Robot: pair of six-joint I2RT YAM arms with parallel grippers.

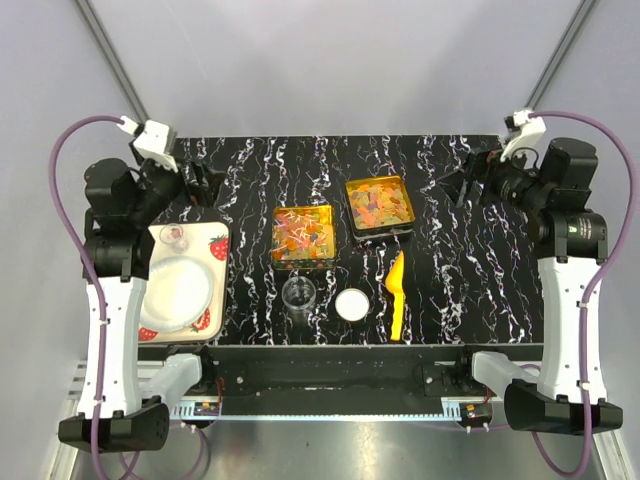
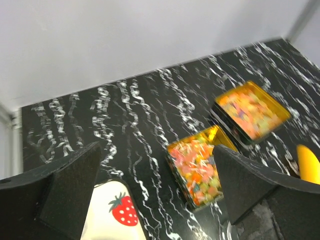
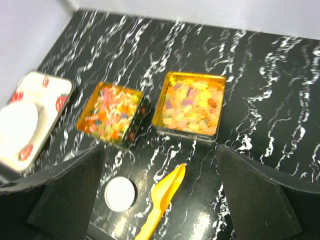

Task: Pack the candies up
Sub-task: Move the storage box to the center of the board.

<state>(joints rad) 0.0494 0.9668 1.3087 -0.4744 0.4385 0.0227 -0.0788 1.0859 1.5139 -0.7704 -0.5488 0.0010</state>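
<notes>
Left end effector [image 1: 203,180] is wide open and empty, up over the table [image 1: 450,290]; right end effector [image 1: 460,185] is the same, wide open, holding nothing. Candies [image 1: 303,237] sit in two gold tins [image 1: 380,233] between both end effectors. A yellow scoop [image 1: 397,295] lies beside the tins, closer to the right end effector.

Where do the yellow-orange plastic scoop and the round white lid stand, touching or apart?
Apart. The top external view shows bare black table between the yellow-orange scoop and the white lid.
</notes>
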